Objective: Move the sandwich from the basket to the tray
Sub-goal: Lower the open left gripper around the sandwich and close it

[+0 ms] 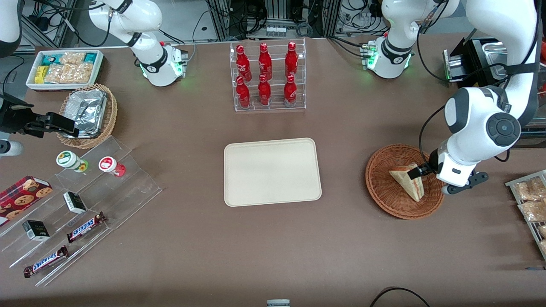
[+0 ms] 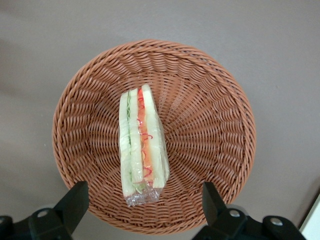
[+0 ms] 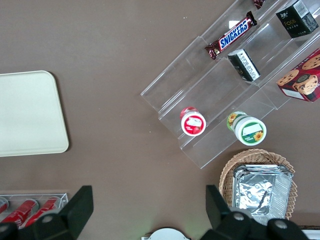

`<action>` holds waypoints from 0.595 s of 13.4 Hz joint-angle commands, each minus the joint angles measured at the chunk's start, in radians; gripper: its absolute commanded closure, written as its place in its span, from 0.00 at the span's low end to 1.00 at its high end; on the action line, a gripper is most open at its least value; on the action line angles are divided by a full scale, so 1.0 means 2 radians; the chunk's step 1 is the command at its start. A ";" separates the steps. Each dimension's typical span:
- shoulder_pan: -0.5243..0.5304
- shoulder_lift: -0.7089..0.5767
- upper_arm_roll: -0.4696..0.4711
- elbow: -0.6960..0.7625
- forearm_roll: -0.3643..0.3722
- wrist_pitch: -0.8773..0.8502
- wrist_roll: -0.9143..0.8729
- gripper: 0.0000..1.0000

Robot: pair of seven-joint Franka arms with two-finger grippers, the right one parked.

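Note:
A wrapped triangular sandwich (image 1: 408, 181) (image 2: 141, 145) with red and green filling lies inside the round reddish-brown wicker basket (image 1: 384, 192) (image 2: 210, 125), toward the working arm's end of the table. The left gripper (image 1: 420, 172) (image 2: 145, 200) hovers well above the basket, over the sandwich's end. Its two black fingers (image 2: 75, 202) stand wide apart on either side of the sandwich and touch nothing. The cream tray (image 1: 272, 172) (image 3: 27, 112) lies bare at the table's middle.
A clear rack of red bottles (image 1: 267, 76) stands farther from the front camera than the tray. A rack of bagged pastries (image 1: 530, 204) lies beside the basket at the table's edge. Snack steps (image 1: 76, 200), a foil basket (image 1: 88, 114) and a white bin (image 1: 64, 68) sit toward the parked arm's end.

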 commanded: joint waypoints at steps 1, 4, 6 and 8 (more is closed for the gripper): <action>-0.006 -0.014 0.006 -0.045 -0.006 0.060 -0.043 0.00; -0.005 -0.003 0.006 -0.057 -0.006 0.091 -0.071 0.00; -0.004 0.004 0.006 -0.057 -0.006 0.091 -0.098 0.00; -0.004 0.012 0.006 -0.057 -0.006 0.092 -0.099 0.00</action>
